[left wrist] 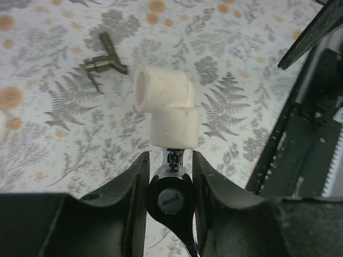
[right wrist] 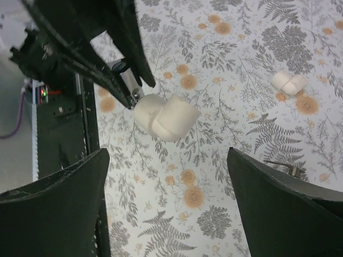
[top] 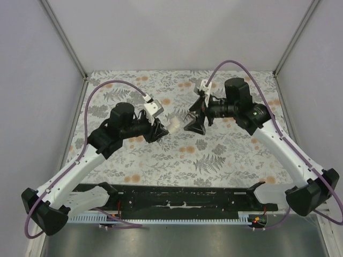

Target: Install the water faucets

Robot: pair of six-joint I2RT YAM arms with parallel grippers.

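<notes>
Left claw (left wrist: 169, 160) is clamped on a small chrome faucet (left wrist: 170, 201), gripping it by the black-capped handle. The faucet's threaded end sits inside a white elbow fitting (left wrist: 169, 115), held clear above the floral tabletop (left wrist: 241, 64).

Its long axis runs straight out along the claw fingers, pointing away from the wrist and toward the right arm. The elbow's open mouth turns off to one side.

Right claw (right wrist: 167, 158) has its fingers wide apart w/ nothing in them, facing the elbow from just beside it.

A 2nd faucet (left wrist: 104, 64) lies flat on the tabletop past the elbow, w/ its body approx crosswise to the held one. In the right wrist view it peeks out from behind one right finger. A spare white fitting (right wrist: 289, 83) lies further off.

Risks, as a judgement:
- How far the thread is seated can't be seen. If it's only part-turned, the elbow could wobble or drop off, b/c nothing else supports it.
- If the right claw closes off-centre, it could push the elbow askew and cross-thread the joint.
- A low sweep by the right claw could knock the loose faucet away.
</notes>
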